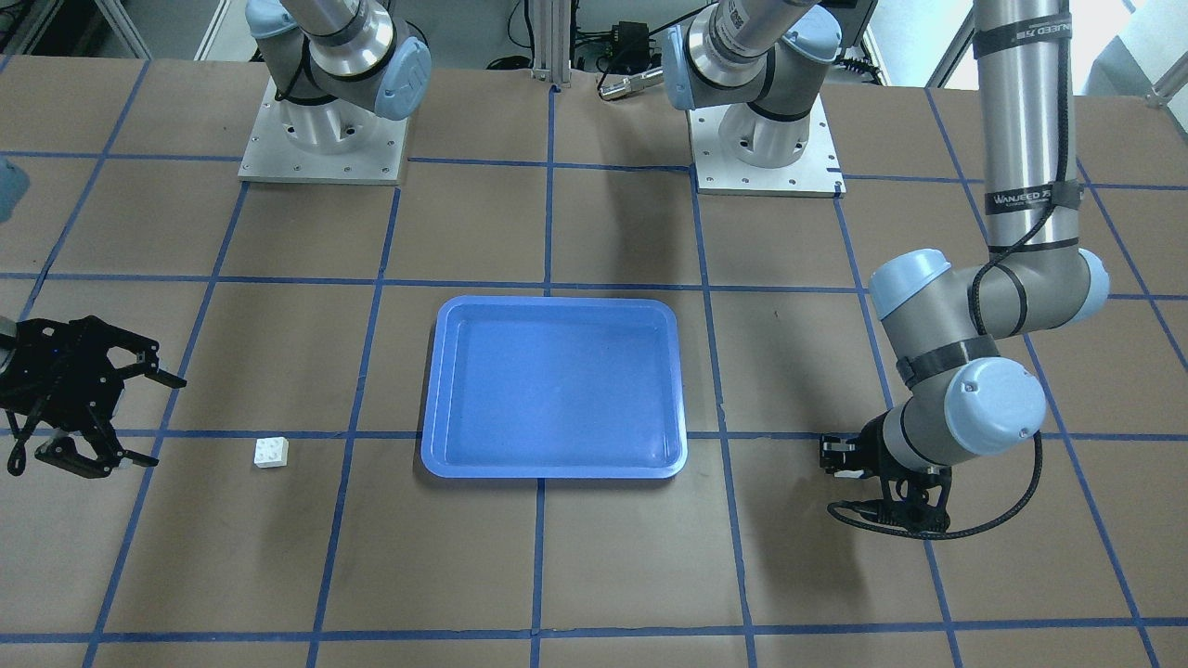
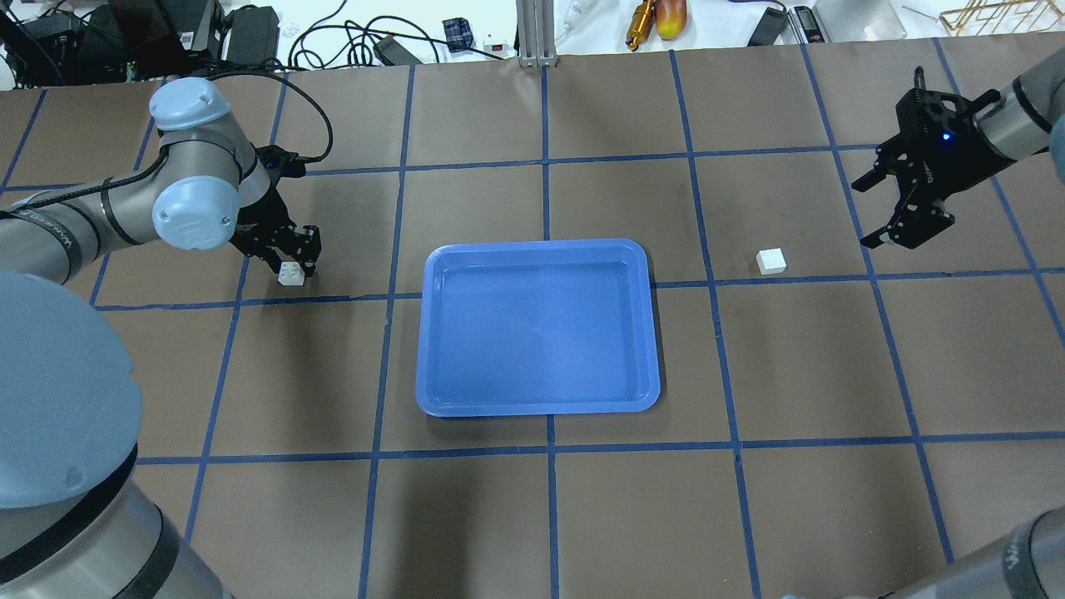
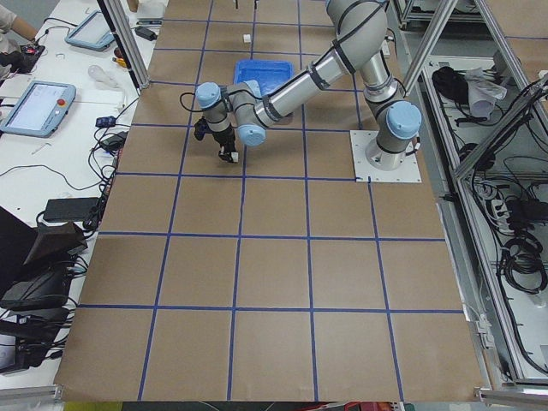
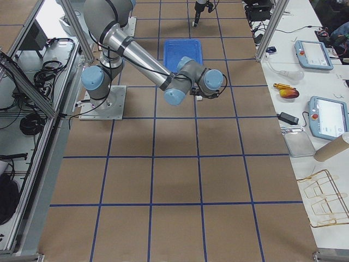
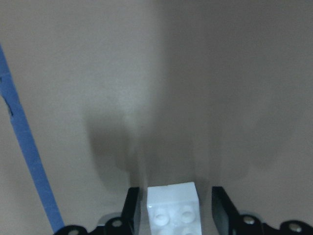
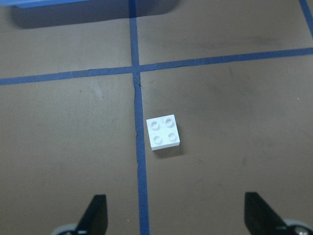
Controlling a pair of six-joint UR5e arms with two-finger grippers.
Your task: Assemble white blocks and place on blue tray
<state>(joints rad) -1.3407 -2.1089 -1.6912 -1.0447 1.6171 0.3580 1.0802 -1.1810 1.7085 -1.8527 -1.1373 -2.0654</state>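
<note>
Closest to the left wrist camera is the first white block (image 5: pixel 173 205), at 6 o'clock of that view, studs up and resting on the desk (image 2: pixel 541 516). The left jaws are spread around it, one on each side. The jaw at 9 o'clock is just beside the block wall and the jaw at 3 o'clock stands a little apart, so nothing is pinched. From overhead this block lies at about 9 o'clock of the blue tray (image 2: pixel 539 326), well apart from it.

The second white block (image 2: pixel 771 260) lies at about 3 o'clock of the tray, just beside a blue tape line (image 6: pixel 139 161). The right jaws are spread wide and hold nothing. They hang near this block, which shows toward 12 o'clock from them in the right wrist view. No block is in the tray.

I judge the step in hand to be the grasp of the first block with the left jaws. To do it well, shift the jaws slightly toward 9 o'clock first, so both sides meet the block together; otherwise the nearer jaw may push and turn it. Close slowly on the flat walls, below the studs, then lift straight up. Keep the block level, because its underside probably must press onto the studs of the other one
</note>
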